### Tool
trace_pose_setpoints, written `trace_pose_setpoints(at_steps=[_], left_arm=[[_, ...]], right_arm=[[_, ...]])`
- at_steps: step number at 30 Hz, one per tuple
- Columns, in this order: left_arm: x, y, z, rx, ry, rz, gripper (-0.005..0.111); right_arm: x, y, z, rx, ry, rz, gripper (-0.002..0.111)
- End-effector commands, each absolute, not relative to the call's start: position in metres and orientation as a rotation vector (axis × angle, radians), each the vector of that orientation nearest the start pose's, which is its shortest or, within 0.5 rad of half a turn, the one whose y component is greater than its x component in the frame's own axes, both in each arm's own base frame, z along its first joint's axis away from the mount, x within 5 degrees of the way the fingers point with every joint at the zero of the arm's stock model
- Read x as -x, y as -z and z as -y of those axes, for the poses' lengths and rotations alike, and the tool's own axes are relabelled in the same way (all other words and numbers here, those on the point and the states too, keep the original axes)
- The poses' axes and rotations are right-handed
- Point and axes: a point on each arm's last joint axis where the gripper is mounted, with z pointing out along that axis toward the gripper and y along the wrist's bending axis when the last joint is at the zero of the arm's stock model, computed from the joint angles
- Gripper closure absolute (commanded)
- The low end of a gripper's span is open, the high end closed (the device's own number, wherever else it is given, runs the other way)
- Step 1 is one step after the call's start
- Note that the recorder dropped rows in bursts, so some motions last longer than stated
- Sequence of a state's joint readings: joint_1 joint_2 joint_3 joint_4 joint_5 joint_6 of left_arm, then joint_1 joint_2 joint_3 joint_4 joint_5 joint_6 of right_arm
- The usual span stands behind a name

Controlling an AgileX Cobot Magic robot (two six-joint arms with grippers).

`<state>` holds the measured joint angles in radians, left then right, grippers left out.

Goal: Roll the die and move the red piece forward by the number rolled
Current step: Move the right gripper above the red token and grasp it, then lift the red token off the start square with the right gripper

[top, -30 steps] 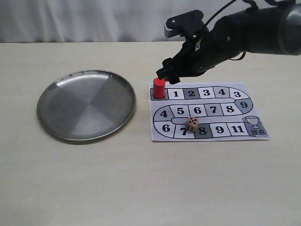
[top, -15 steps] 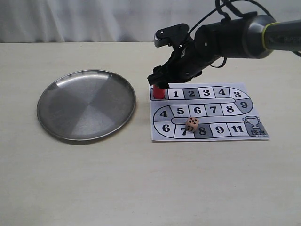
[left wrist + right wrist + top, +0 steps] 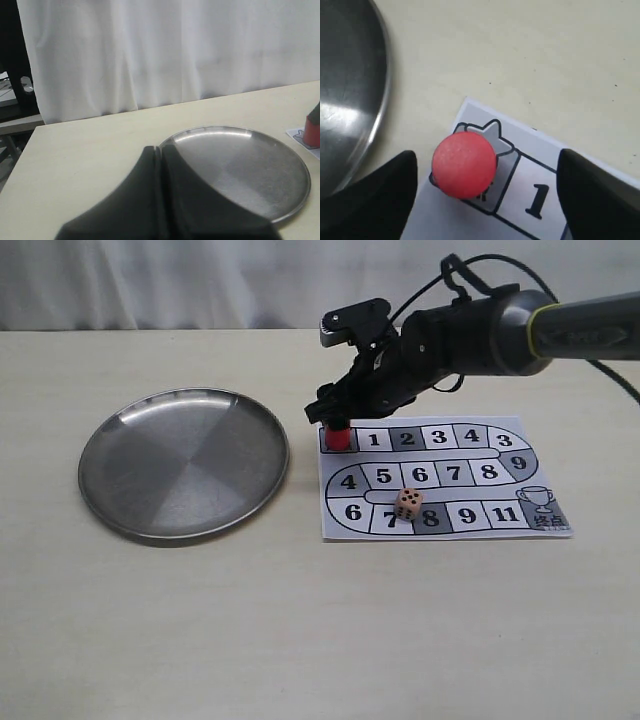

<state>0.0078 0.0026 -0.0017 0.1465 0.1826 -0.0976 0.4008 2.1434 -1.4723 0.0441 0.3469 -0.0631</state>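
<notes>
Red piece [image 3: 339, 436]: smooth, matte, solid cylinder with a round flat top, upright on the grey first square at the far-left corner of the board [image 3: 545, 432]. The board is a flat printed paper sheet, a white ground with a looping track of numbered white and grey squares. Right gripper [image 3: 338, 424]: dark fingers [image 3: 375, 200] spread wide, lowered over the piece so that it stands between them. In the right wrist view the piece sits nearer one finger than the other, with a visible gap on both sides, so no contact is seen. Die [image 3: 407, 504]: pale wooden cube with dark pips, resting on the near row of the track at the border of squares 7 and 8, well apart from the piece and the gripper. Plate [image 3: 180, 465]: round, shallow, brushed metal with a raised rim, lying on the matte cream table [image 3: 300, 640] to the left of the board. Its rim is near the board's left edge, with a strip of bare table between them. To the right of the piece, squares 1 to 4 along the far row lie uncovered. Left gripper [image 3: 159, 152]: black fingers pressed together, nothing between them, held well above the table, outside the exterior view, with a white pleated curtain [image 3: 175, 50] behind.
</notes>
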Motion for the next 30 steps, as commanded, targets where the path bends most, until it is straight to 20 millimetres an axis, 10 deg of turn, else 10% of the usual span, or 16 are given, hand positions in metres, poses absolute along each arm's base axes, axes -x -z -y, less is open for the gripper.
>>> trace_pose_setpoints(at_steps=[1,6,20,30], left_arm=[[-0.056,-0.198,-0.002,-0.018,-0.053,-1.655,0.107],[-0.056,-0.198,-0.002,-0.018,-0.053,-1.655,0.107],[-0.056,-0.198,-0.002,-0.018,-0.053,-1.655,0.107],[-0.056,-0.198,-0.002,-0.018,-0.053,-1.655,0.107]], right_arm=[[-0.436,-0.140,-0.185,0.530,-0.177,-2.430,0.036],[-0.444,-0.124,-0.188,0.542,-0.172,-2.419,0.040],[-0.445,-0.118,-0.188,0.551,-0.168,-2.423,0.104],[-0.439,-0.206,-0.173,0.516,-0.162,-2.284,0.104]])
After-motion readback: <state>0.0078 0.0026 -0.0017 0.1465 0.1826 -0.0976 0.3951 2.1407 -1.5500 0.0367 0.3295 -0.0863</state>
